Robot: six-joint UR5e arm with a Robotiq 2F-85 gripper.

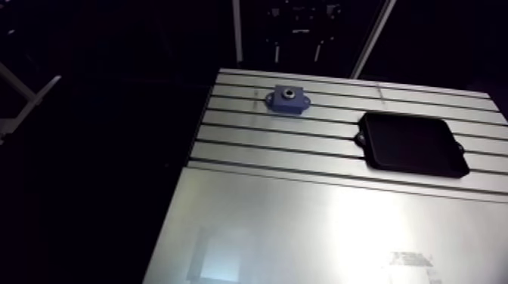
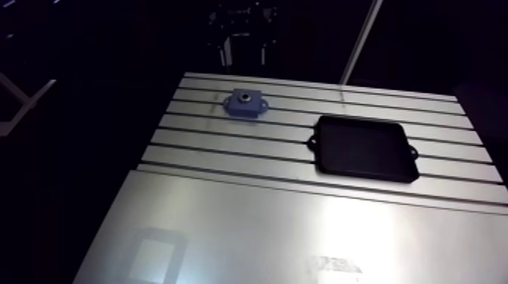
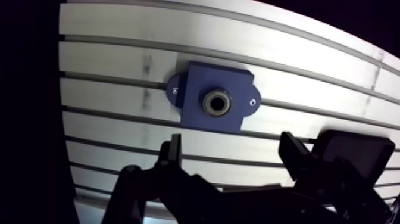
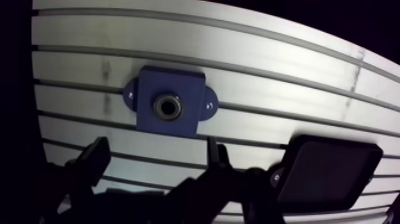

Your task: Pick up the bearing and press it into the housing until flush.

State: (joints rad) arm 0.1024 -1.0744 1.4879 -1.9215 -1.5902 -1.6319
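A blue housing (image 3: 196,83) with two mounting ears lies flat on the slotted table, near its far left corner in the arm view (image 1: 296,105). A metal bearing ring (image 3: 216,102) sits inside its round bore; I cannot tell whether it is level with the top face. In the wrist view my gripper (image 3: 232,146) hangs above the table just short of the housing. It is open, its two dark fingers (image 3: 174,149) stand wide apart, and nothing is between them.
A black, shallow rectangular tray (image 1: 412,143) with small side tabs lies on the slotted aluminium table (image 1: 302,219), to the right of the housing. The table's left edge runs close beside the housing. A smooth plate covers the near part.
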